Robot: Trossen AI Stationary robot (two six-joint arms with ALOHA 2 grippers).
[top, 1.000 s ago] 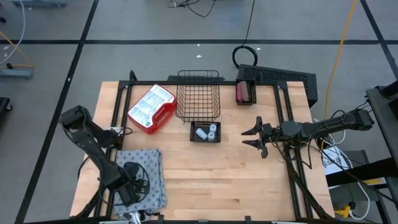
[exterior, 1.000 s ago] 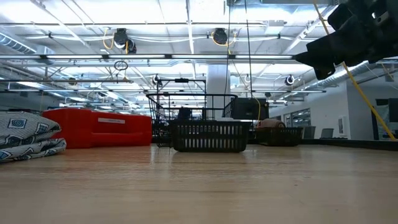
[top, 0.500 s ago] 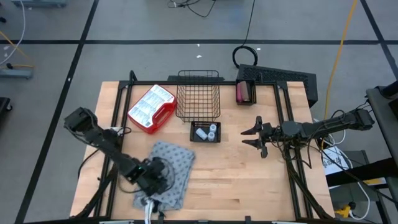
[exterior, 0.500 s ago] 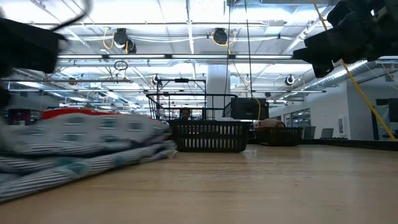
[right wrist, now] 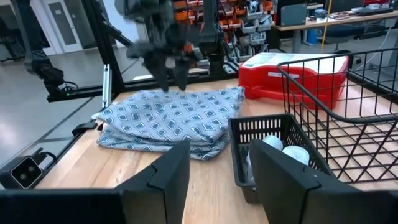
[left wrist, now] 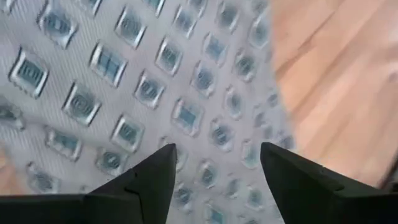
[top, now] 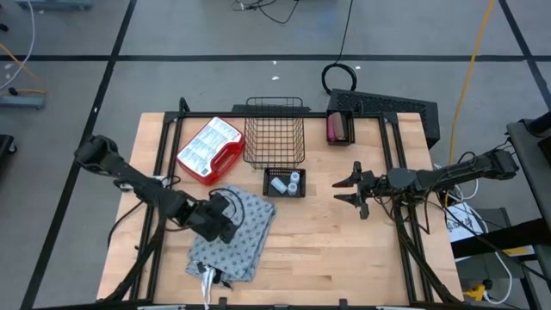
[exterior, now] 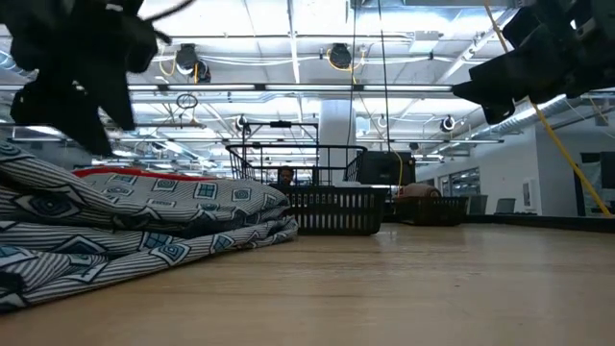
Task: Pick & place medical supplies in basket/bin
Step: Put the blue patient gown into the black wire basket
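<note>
The grey dotted-pattern cloth [top: 248,241] lies folded in layers on the table's near-left part, also in the low view [exterior: 144,221] and the right wrist view [right wrist: 174,118]. My left gripper [top: 225,215] is open and stands just above the cloth's left part [left wrist: 217,155], fingers pointing down [right wrist: 172,81]. White vials [top: 286,182] sit in a small black bin [right wrist: 273,155]. The wire basket [top: 274,131] stands behind that bin. A pink block [top: 338,127] rests in another small bin. My right gripper [top: 349,191] is open, right of the vial bin [right wrist: 217,180].
A red case [top: 209,151] holding white packs sits left of the wire basket [right wrist: 348,106]. A black box [top: 387,108] stands at the far right corner. Bare wood [top: 344,250] stretches across the near right part of the table.
My left gripper has swept from the near left corner toward the table's middle, then toward the far edge and up. The cloth has slid with it toward the right, turned somewhat, and now lies spread closer to the vial bin.
</note>
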